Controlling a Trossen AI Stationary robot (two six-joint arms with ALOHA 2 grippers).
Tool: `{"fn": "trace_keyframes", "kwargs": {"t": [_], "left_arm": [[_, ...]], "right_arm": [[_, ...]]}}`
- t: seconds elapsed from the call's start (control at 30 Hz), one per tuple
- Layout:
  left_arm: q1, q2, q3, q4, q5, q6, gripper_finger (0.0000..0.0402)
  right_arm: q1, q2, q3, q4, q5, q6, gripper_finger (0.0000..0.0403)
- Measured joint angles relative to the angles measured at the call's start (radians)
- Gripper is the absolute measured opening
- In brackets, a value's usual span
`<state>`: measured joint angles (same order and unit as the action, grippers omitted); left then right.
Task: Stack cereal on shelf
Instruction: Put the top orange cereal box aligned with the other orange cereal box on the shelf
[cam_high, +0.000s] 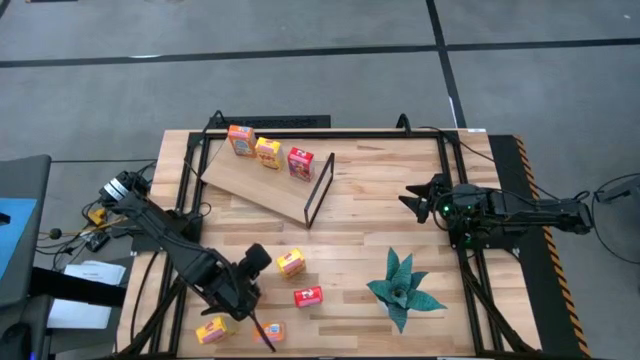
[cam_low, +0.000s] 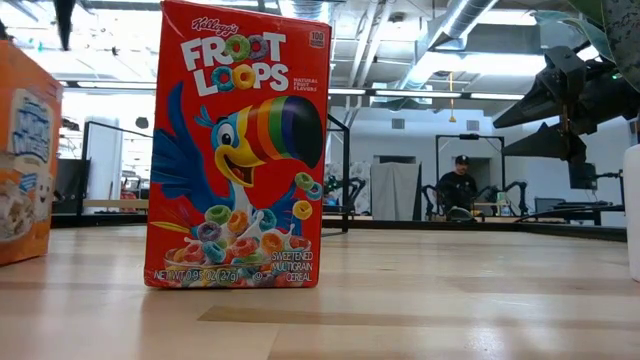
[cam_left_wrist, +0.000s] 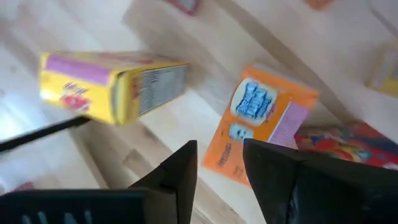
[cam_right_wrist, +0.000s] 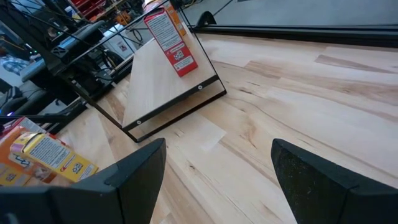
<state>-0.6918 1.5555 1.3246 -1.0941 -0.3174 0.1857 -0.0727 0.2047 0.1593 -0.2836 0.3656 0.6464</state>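
Observation:
The shelf (cam_high: 255, 178) is a light wooden board with a black frame (cam_high: 318, 190) at its right end. An orange, a yellow and a red cereal box (cam_high: 268, 152) stand on it. Several more boxes sit on the tabletop near the front. In the left wrist view an orange box (cam_left_wrist: 267, 118) stands upright, with a yellow one (cam_left_wrist: 112, 84) beside it. My left gripper (cam_left_wrist: 217, 168) points down over the orange box's near corner. Its fingers stand a narrow gap apart with nothing between them. My right gripper (cam_high: 410, 197) waits open at the right. An upright red box (cam_low: 235, 145) fills the low view.
A green artificial plant (cam_high: 403, 288) stands at the front right of the table. A thin black cable (cam_left_wrist: 37, 134) runs across the wood by the yellow box. Black rails (cam_high: 455, 190) border the tabletop. Bare wood lies between the shelf and the loose boxes.

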Motion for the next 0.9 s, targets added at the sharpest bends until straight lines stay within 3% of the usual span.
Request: {"fn": "trace_keyframes", "kwargs": {"t": [0.2, 0.37, 0.9], "left_arm": [[-0.002, 0.0, 0.002, 0.005, 0.043, 0.003, 0.0077], [0.0, -0.001, 0.002, -0.026, 0.048, 0.037, 0.0086], [0.006, -0.003, 0.079, -0.056, 0.085, 0.087, 0.0279]], "right_arm": [[0.0, 0.0, 0.0, 0.0, 0.0, 0.0, 0.0317], [-0.001, 0.0, 0.0, 0.0, 0.001, 0.0, 0.0317], [-0.001, 0.0, 0.0, 0.0, 0.002, 0.0, 0.0317]]}}
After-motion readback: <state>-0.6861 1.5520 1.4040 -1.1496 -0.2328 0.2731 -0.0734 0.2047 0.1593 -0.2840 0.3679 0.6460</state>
